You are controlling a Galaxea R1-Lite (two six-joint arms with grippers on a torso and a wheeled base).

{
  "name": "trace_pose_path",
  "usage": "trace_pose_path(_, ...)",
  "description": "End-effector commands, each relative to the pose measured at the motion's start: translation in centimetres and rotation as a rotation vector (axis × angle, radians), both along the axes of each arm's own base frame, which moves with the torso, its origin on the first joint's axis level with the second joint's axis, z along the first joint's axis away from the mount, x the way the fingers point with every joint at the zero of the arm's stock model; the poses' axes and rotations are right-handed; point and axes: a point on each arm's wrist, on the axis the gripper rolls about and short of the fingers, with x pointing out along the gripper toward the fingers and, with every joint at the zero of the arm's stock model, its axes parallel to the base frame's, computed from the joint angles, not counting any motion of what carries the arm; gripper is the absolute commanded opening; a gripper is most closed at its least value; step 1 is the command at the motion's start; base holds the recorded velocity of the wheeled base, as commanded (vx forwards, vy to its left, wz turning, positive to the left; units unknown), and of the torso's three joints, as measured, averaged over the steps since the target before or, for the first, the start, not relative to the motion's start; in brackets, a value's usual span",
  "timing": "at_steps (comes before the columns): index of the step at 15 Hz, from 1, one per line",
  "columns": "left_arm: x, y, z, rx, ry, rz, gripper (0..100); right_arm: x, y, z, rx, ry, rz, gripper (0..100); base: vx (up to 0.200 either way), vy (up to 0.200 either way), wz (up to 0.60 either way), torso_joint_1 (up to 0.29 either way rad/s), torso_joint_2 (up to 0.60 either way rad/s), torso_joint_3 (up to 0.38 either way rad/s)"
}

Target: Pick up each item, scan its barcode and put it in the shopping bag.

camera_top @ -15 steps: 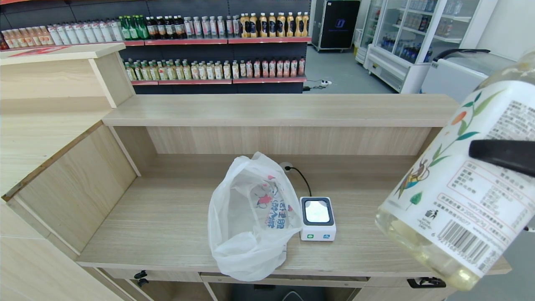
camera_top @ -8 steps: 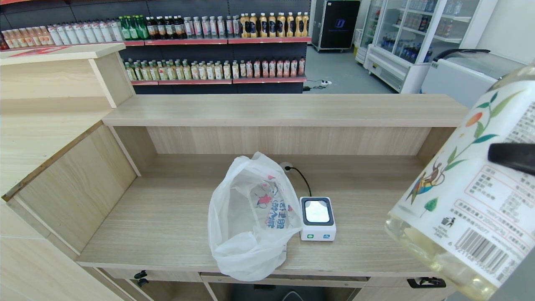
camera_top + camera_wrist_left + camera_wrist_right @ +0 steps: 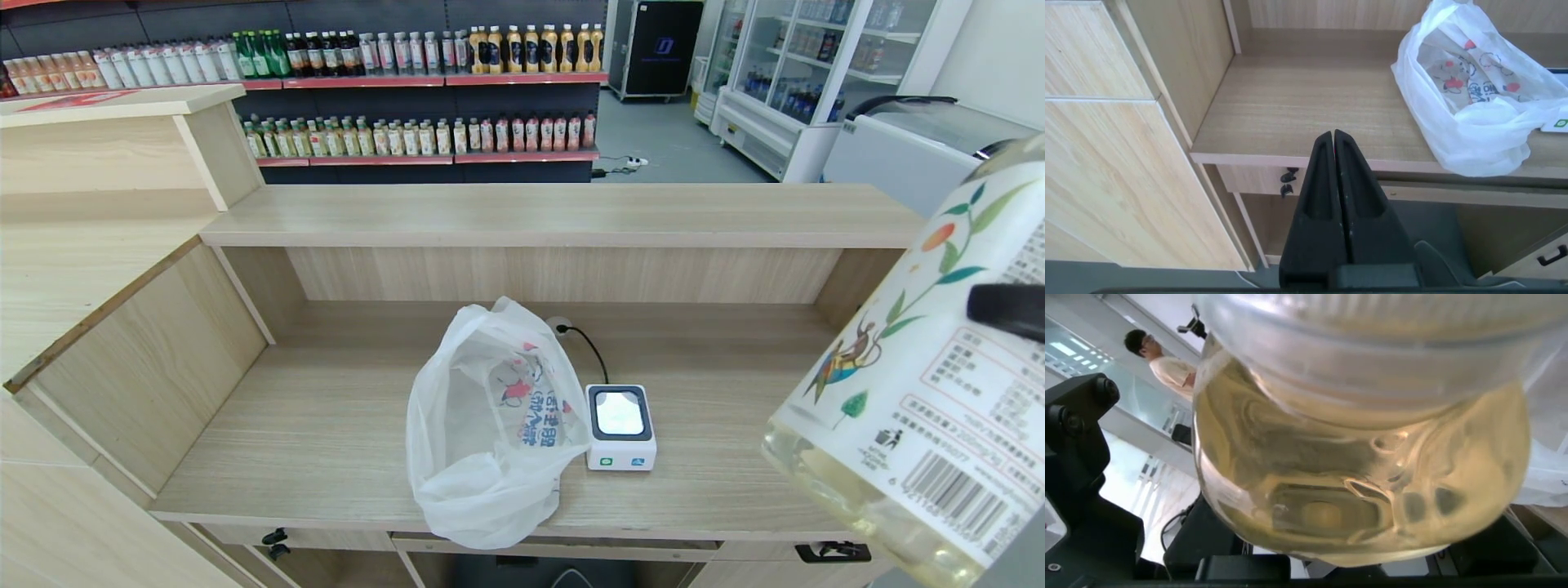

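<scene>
A clear bottle [image 3: 914, 384] of pale yellow drink, with a white label printed with birds and a barcode, hangs tilted high at the right, close to the head camera. My right gripper [image 3: 1012, 322] is shut on it; one black finger [image 3: 1006, 310] crosses the label. The bottle's cap end faces the right wrist camera. A white plastic shopping bag [image 3: 490, 425] stands open-mouthed mid-counter, with the white barcode scanner [image 3: 620, 426] touching its right side. My left gripper [image 3: 1333, 139] is shut on nothing, low in front of the counter's front edge, left of the bag [image 3: 1474, 90].
The wooden counter [image 3: 310, 425] has a side wall at the left and a raised ledge [image 3: 555, 214] behind. A black cable [image 3: 588, 347] runs from the scanner to the back. Store shelves with drinks stand beyond.
The bottle and the right gripper's finger have shifted to the right in the head view. Bag, scanner and left arm have stayed put.
</scene>
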Motion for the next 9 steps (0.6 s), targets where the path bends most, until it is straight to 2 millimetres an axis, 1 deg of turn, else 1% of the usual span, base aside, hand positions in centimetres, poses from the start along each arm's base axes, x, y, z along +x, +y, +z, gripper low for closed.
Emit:
trace_pose_path(1,0.0,0.0,0.0,0.000,0.000,0.001,0,-0.1,-0.1,0.1,0.000,-0.001,0.000,0,0.000,0.000,0.00,0.000,0.00,0.000)
trace_pose_path(4,0.0,0.0,0.0,0.000,0.000,0.001,0,-0.1,-0.1,0.0,0.000,-0.001,-0.012,0,0.000,0.000,0.00,0.000,0.00,0.000)
trace_pose_path(5,0.0,0.0,0.0,0.000,0.000,0.001,0,0.6,-0.5,-0.4,-0.019,-0.008,-0.070,0,0.000,0.000,0.00,0.000,0.00,0.000)
trace_pose_path(6,0.0,0.0,0.0,0.000,0.000,-0.001,0,1.9,-0.9,-0.7,-0.052,-0.034,-0.151,0,0.000,0.000,0.00,0.000,0.00,0.000)
trace_pose_path(7,0.0,0.0,0.0,0.000,0.000,0.001,0,3.7,-1.9,-1.3,-0.113,-0.084,-0.256,0,0.000,0.000,0.00,0.000,0.00,0.000)
trace_pose_path(8,0.0,0.0,0.0,0.000,0.000,0.001,0,4.4,-2.5,-1.6,-0.146,-0.106,-0.306,0,0.000,0.000,0.00,0.000,0.00,0.000)
trace_pose_path(9,0.0,0.0,0.0,0.000,0.000,0.001,0,5.7,-3.8,-2.4,-0.210,-0.139,-0.401,0,0.000,0.000,0.00,0.000,0.00,0.000)
